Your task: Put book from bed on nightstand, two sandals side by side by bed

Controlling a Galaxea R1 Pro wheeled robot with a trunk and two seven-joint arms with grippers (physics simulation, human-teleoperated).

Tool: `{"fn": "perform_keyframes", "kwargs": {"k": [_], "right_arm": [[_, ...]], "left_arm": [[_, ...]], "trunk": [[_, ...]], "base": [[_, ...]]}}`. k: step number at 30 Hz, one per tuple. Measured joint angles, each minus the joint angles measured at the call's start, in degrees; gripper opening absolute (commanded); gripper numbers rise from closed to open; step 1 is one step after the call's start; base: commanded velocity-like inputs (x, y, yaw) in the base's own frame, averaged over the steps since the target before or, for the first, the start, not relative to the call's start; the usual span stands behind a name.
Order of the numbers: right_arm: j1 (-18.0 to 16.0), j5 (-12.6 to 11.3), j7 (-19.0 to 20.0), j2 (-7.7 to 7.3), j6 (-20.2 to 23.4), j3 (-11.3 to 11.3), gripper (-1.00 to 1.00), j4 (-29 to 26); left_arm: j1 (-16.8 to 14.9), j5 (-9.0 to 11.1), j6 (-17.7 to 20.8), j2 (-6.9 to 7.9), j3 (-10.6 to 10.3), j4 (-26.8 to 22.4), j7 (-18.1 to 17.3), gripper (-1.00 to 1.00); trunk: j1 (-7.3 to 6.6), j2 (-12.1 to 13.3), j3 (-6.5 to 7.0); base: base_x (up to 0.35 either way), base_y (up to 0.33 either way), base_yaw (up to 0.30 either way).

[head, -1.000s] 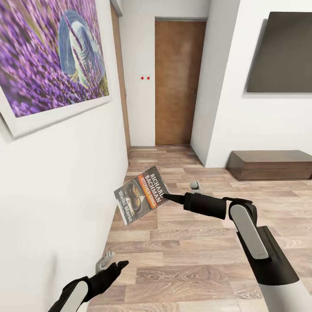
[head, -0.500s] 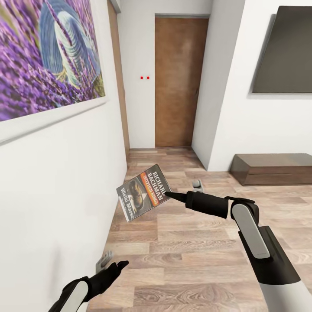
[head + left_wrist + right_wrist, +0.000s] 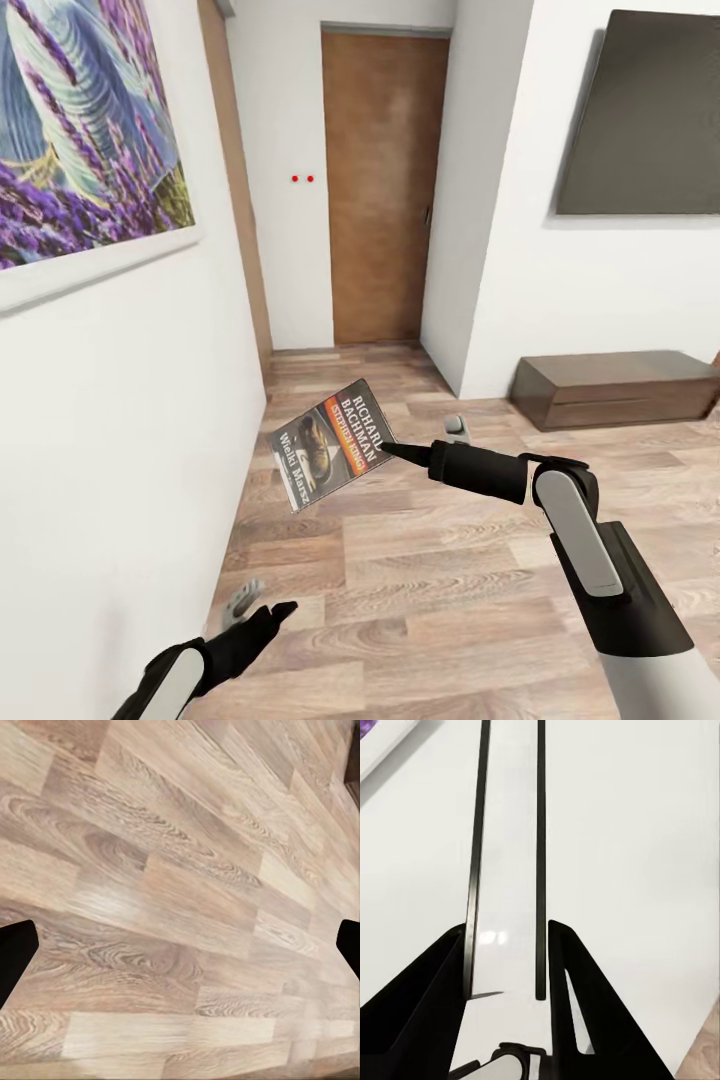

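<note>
**hallway_hank:** So where's the book [image 3: 333,443] right now? Center-left of the head view, up in the air over the plank floor [image 3: 450,560], pinched by one edge in the right end effector [image 3: 385,450]. Cover faces the camera, tilted. The right wrist view shows both fingers [image 3: 424,1012] clamped narrow on the book, edge-on [image 3: 506,870].

**simrig_sue:** Yep, firm hold by the look of it. Left end effector [image 3: 262,612] sits low at the bottom left, fingers spread wide with nothing between them, just floor under it in its wrist view.

**hallway_hank:** I'd call this the carry leg: book's in hand, no bed or nightstand in sight yet. My tip: keep the wrist steady, since an edge pinch on a thin paperback could let it swing or slip. Turn the base slowly.

**simrig_sue:** Agreed, and mind the white wall [image 3: 120,450] on the left with the purple lavender print [image 3: 80,130]. The book is near it, so a tight turn could clip it. Ahead, at the top center, there's a closed brown door [image 3: 380,190] with 2 red dots [image 3: 302,179] on the wall beside it.

**hallway_hank:** Right side has a dark panel [image 3: 640,110] on the wall, and a long low dark wooden bench [image 3: 610,385] beneath it. That bench isn't the nightstand, so don't drop the book there.
</note>
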Motion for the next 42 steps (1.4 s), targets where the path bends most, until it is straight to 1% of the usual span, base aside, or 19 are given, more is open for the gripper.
{"fn": "perform_keyframes", "kwargs": {"k": [17, 20, 24, 36, 37, 38, 42], "right_arm": [[0.0, -0.01, 0.0, 0.0, 0.0, -0.08, -1.0, -0.13], [0.0, 0.03, 0.0, 0.0, 0.0, -0.23, -1.0, -0.15], [0.0, 0.16, -0.05, 0.0, -0.01, -0.98, -1.0, -0.17], [0.0, 0.27, -0.09, -0.06, 0.0, -1.28, -1.0, -0.17], [0.0, 0.25, -0.09, -0.05, 0.0, -1.38, -1.0, -0.17], [-0.02, 0.18, -0.1, -0.01, -0.02, -2.57, -1.0, -0.16], [-0.01, 0.22, -0.1, 0.01, 0.0, -3.28, -1.0, -0.12]], "left_arm": [[0.0, -0.08, 0.0, -0.16, 0.0, 0.0, 0.0, 1.0], [0.0, -0.08, 0.0, -0.16, 0.0, 0.0, 0.0, 1.0], [0.0, -0.09, -0.04, -0.22, 0.0, 0.0, 0.04, 1.0], [0.0, -0.16, -0.09, -0.25, 0.0, 0.0, 0.08, 1.0], [0.0, -0.17, -0.09, -0.25, 0.0, 0.0, 0.08, 1.0], [0.0, -0.17, -0.1, -0.24, 0.0, 0.0, 0.08, 1.0], [0.0, -0.17, -0.1, -0.25, 0.0, 0.01, 0.08, 1.0]], "trunk": [[0.0, 0.0, 0.0], [0.0, 0.0, 0.0], [0.0, 0.0, 0.0], [0.0, 0.0, 0.0], [0.0, 0.0, 0.0], [0.0, 0.0, 0.0], [0.0, 0.0, 0.0]], "base": [[0.321, 0.0, -0.265], [0.321, 0.0, -0.266], [0.321, 0.0, -0.266], [0.323, -0.013, -0.267], [0.324, -0.078, -0.268], [0.324, -0.082, -0.268], [0.325, -0.095, -0.268]]}}
